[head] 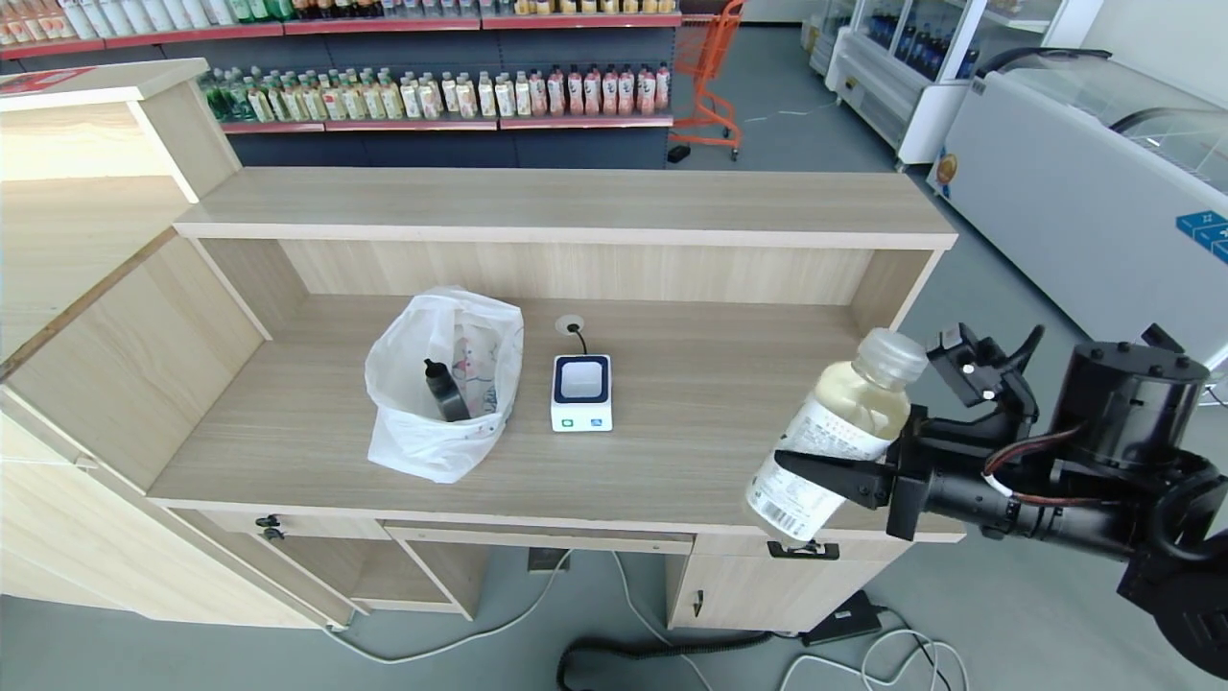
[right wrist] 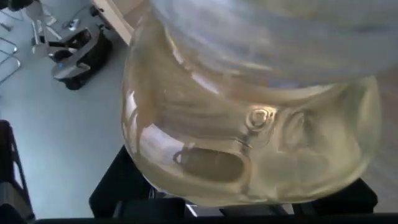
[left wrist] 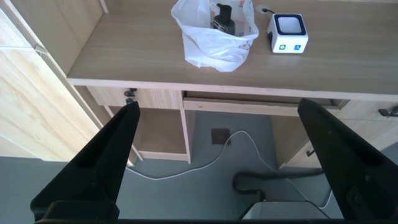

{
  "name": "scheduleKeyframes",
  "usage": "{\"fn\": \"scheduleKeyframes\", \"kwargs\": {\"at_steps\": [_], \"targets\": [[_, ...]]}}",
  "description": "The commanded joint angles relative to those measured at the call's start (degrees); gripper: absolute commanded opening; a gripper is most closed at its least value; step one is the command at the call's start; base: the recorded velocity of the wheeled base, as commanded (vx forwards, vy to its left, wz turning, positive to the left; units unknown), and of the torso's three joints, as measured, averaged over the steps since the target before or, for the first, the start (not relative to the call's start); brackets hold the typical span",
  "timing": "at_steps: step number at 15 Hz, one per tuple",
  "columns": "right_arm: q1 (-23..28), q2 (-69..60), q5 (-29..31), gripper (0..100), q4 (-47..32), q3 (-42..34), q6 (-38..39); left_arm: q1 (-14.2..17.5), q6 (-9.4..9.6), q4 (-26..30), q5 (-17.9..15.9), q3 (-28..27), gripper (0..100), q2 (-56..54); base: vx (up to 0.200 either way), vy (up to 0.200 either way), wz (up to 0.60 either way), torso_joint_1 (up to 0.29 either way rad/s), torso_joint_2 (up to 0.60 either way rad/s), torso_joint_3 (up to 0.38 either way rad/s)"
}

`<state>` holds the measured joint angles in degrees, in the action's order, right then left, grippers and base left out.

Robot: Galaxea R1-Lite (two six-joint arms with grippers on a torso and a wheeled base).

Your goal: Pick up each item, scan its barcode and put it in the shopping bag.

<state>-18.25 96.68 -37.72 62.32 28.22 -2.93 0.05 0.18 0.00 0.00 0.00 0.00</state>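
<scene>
Head view has the right gripper (head: 830, 475) clamped on a tilted bottle (head: 844, 422) in the air well right of the scanner (head: 581, 392), the shopping bag (head: 422, 432) just left of it, while the left gripper (left wrist: 219, 106) gapes wide.

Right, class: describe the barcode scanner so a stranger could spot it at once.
Start at the wooden checkout counter. On its lower surface, right of the white shopping bag, sits the barcode scanner: a small white box with a dark-framed window on top.
</scene>
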Motion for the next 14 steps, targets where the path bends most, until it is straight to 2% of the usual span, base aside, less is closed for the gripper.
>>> {"fn": "scheduleKeyframes", "kwargs": {"at_steps": [1, 3, 5, 10, 14], "targets": [[2.4, 0.2, 10.5, 0, 0.2, 2.2, -7.5, 0.0, -0.01, 0.0, 0.0, 0.0, 100, 0.1, 0.0, 0.0, 0.0, 0.0, 0.0, 0.0], [7.6, 0.3, 14.9, 0, 0.2, 3.9, -16.2, 0.0, -0.01, 0.0, 0.0, 0.0, 100, 0.1, 0.0, 0.0, 0.0, 0.0, 0.0, 0.0], [11.1, 0.4, 15.1, 0, 0.3, 3.9, -20.8, 0.0, -0.01, 0.0, 0.0, 0.0, 100, 0.1, 0.0, 0.0, 0.0, 0.0, 0.0, 0.0], [13.9, 0.2, 14.8, 0, 2.8, 1.1, -21.2, 0.0, -0.01, 0.0, 0.0, 0.0, 100, 0.1, 0.0, 0.0, 0.0, 0.0, 0.0, 0.0], [14.3, 0.1, 14.6, 0, 4.9, -1.2, -21.2, 0.0, 0.08, 0.0, 0.0, 0.0, 100, 0.1, 0.0, 0.0, 0.0, 0.0, 0.0, 0.0]]}}
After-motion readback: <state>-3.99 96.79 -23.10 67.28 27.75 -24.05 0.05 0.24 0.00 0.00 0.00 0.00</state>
